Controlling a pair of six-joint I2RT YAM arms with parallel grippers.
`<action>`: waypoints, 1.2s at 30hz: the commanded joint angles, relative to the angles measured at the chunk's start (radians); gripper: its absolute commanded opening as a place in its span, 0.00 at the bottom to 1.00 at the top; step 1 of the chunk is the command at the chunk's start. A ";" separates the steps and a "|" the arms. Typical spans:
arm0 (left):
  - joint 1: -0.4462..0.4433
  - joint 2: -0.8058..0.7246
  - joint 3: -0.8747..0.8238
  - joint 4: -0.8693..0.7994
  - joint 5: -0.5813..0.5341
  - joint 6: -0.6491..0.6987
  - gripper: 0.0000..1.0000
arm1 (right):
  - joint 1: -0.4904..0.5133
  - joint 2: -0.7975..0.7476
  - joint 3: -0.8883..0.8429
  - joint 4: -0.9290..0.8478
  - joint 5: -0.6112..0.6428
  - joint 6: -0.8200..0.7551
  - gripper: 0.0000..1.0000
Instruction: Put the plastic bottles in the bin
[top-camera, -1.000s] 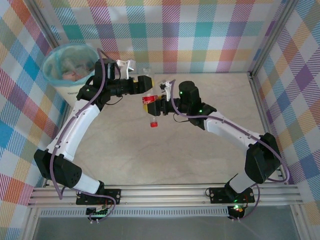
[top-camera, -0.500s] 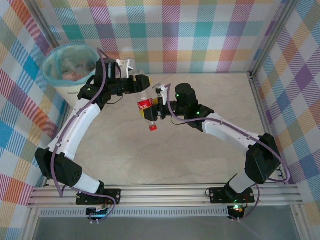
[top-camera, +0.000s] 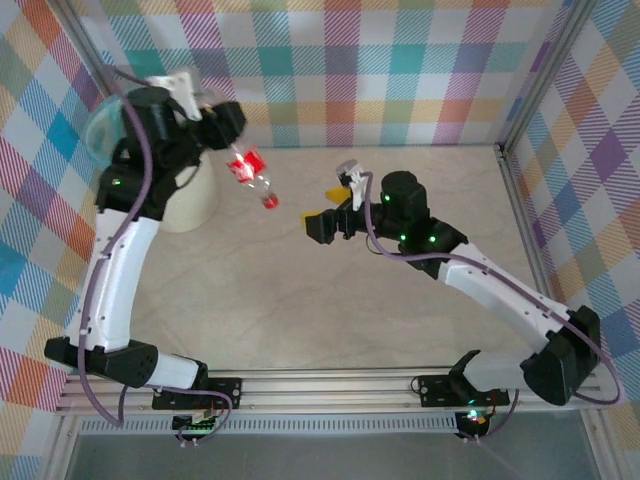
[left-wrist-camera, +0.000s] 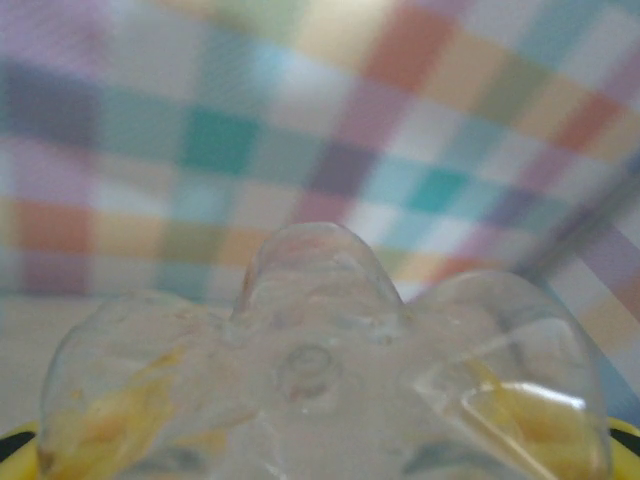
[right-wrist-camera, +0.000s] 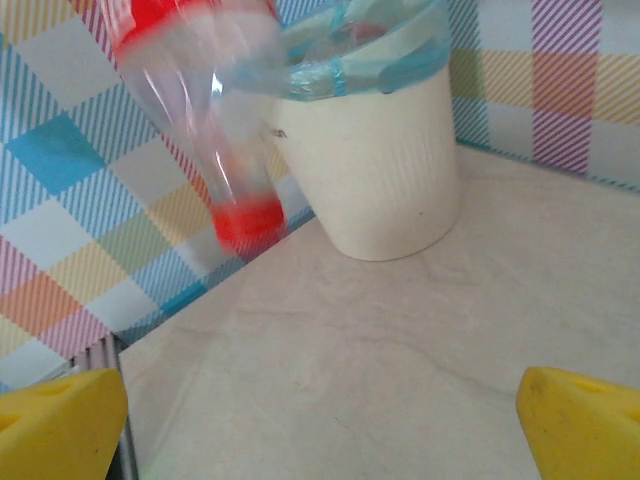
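A clear plastic bottle (top-camera: 247, 167) with a red label and a red cap (top-camera: 270, 201) hangs in the air, cap down and tilted. My left gripper (top-camera: 231, 140) is shut on its base end, to the right of the bin's rim. In the left wrist view the bottle's clear base (left-wrist-camera: 320, 370) sits between the yellow fingers (left-wrist-camera: 612, 442). The cream-white bin (top-camera: 190, 200) with its teal liner (top-camera: 95, 128) stands at the back left, partly hidden by my left arm. My right gripper (top-camera: 320, 222) is open and holds nothing; it is high over the table's middle, apart from the bottle. The right wrist view shows the bottle (right-wrist-camera: 205, 110), the bin (right-wrist-camera: 370, 170) and the right gripper (right-wrist-camera: 320, 425).
Plaid walls close in the table on the back, left and right. The bin stands in the back left corner against them. A metal rail runs along the near edge by the arm bases (top-camera: 330, 385).
The bottle passed from my right gripper to my left one. My left arm lifted it up and left toward the bin. My right gripper opened and drew back to the right.
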 joint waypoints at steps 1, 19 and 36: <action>0.115 0.010 0.093 -0.045 -0.183 0.081 0.54 | 0.006 -0.008 -0.029 -0.026 0.047 -0.099 1.00; 0.576 0.259 0.289 0.087 -0.162 -0.045 0.51 | 0.006 0.029 0.056 -0.136 0.039 -0.144 1.00; 0.626 0.250 -0.041 0.514 -0.239 0.017 0.49 | 0.005 0.091 0.093 -0.160 -0.025 -0.105 1.00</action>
